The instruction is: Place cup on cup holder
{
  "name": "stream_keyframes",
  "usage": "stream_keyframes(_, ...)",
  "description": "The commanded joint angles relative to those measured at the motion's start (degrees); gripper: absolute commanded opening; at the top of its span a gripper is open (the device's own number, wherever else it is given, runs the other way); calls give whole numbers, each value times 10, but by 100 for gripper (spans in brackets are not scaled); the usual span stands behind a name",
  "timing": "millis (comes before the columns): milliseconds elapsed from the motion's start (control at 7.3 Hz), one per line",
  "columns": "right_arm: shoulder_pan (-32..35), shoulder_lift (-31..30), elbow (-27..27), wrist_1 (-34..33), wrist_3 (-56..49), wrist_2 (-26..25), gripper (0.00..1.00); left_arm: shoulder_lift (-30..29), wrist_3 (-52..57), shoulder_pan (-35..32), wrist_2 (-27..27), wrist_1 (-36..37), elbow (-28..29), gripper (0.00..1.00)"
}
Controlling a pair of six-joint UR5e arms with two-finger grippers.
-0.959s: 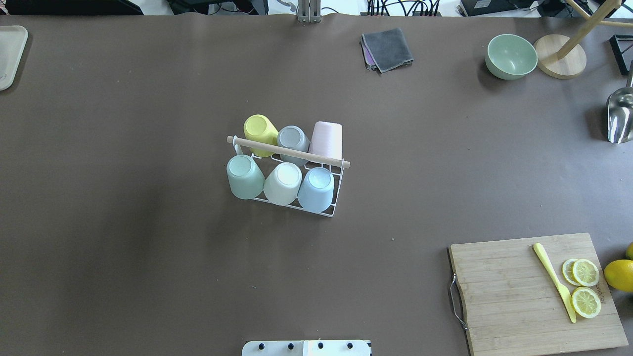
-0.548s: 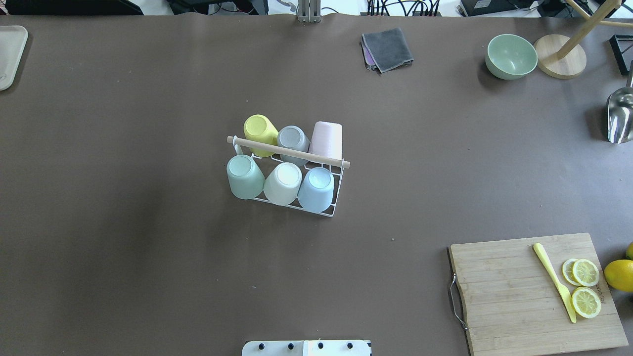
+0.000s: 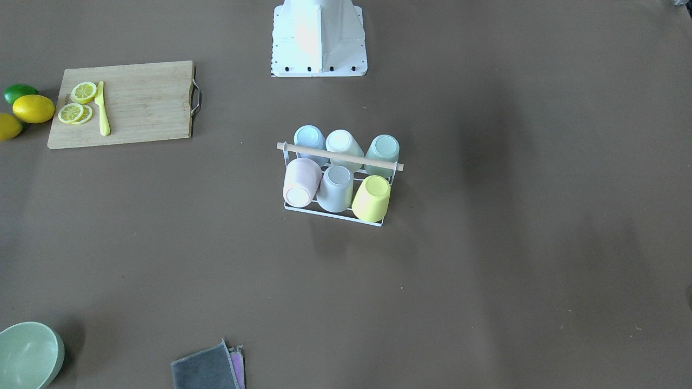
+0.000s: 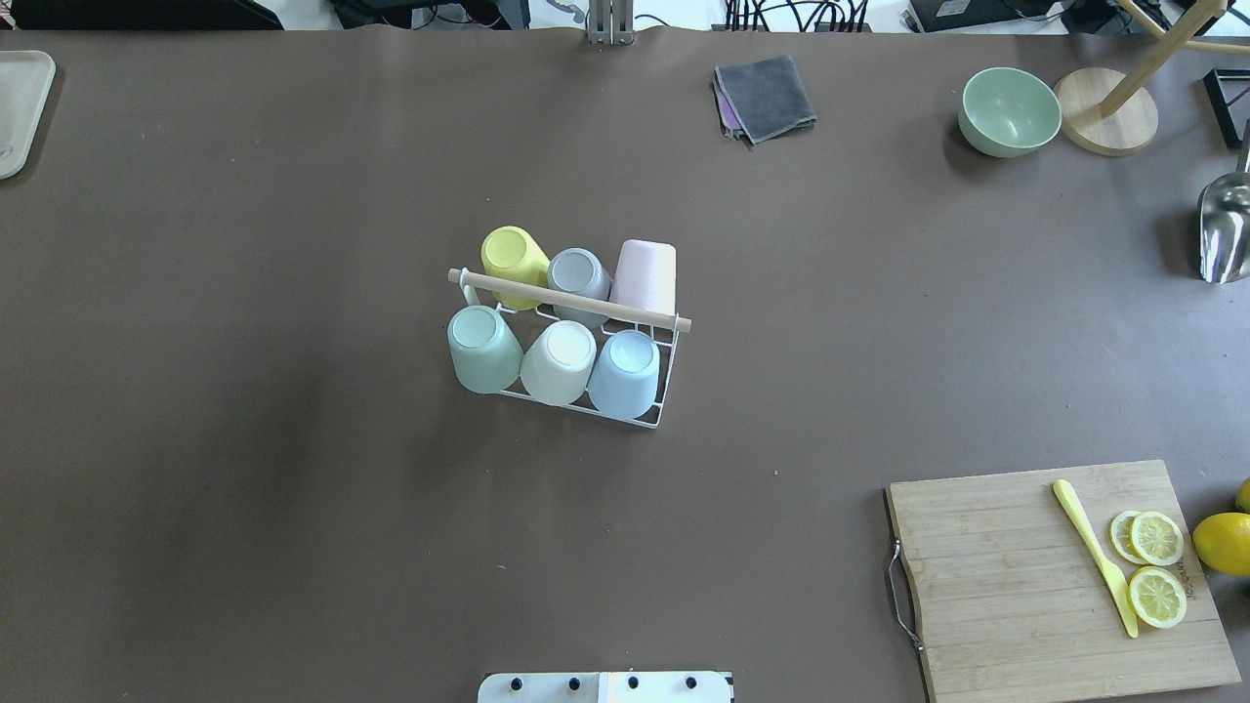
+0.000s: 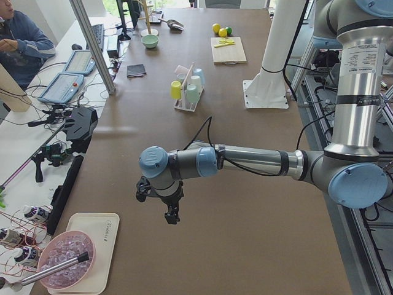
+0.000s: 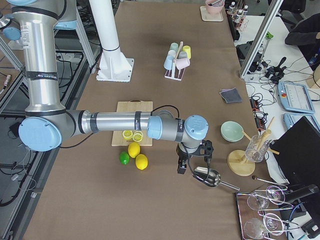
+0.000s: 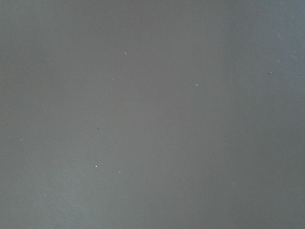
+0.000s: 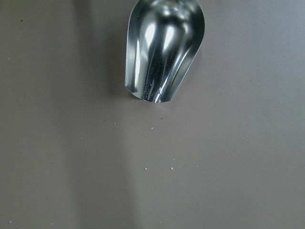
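R hand [image 6: 194, 165] low, beside metal scoop [image 6: 209, 177] | cup holder [image 6: 173, 75] w/ cups [image 6: 182, 63] (far off) | lemons [image 6: 141, 161] by board [image 6: 135, 106]

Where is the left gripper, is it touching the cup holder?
Apart. The exterior left view shows the left gripper over bare table, the cup holder far beyond it.

The cup holder [image 4: 571, 302] was white wire and pale wood. Recorded: a yellow cup [image 4: 514, 262], grey cup [image 4: 578, 278], pink cup [image 4: 645, 273], mint-green cup [image 4: 480, 347], cream cup [image 4: 559, 359] and pale-blue cup [image 4: 625, 371], all unpatterned. The bench [image 4: 244, 391] was plain dark brown; the cloth [image 4: 767, 96] grey over purple.
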Motion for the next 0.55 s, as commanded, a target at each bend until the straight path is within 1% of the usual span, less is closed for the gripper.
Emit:
stream_keyframes(0, 0, 0, 0, 0, 0, 0, 100, 0, 0, -7, 0, 0, -1, 99)
stream_keyframes(411, 0, 0, 2, 0, 0, 0, 100, 0, 0, -8, 0, 2, -6, 99)
